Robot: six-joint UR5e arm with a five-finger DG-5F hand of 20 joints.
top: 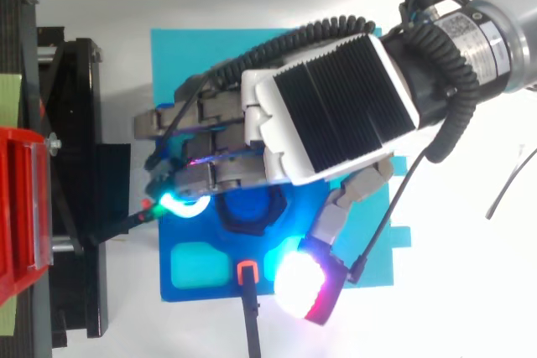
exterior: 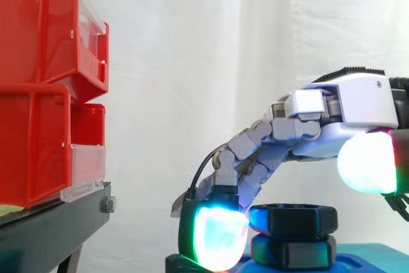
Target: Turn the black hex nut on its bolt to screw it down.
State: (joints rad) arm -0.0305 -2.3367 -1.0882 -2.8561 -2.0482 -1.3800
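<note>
The hand (exterior: pixel 358 103) arches over the black hex nut (exterior: pixel 294 218), which sits on its bolt on the blue base plate (top: pixel 193 56), right of the red bins (exterior: pixel 38 94). Its fingertips (exterior: pixel 217 234) reach down against the nut's left side. The thumb (exterior: pixel 367 161) floats high on the right, so the hand is spread apart with nothing clamped. That looks like a sideways push to turn the nut.

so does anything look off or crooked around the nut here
nothing stands out: the black hex nut sits level over the blue base, the hand above it, and the red bins sit stacked on their stand.
</note>
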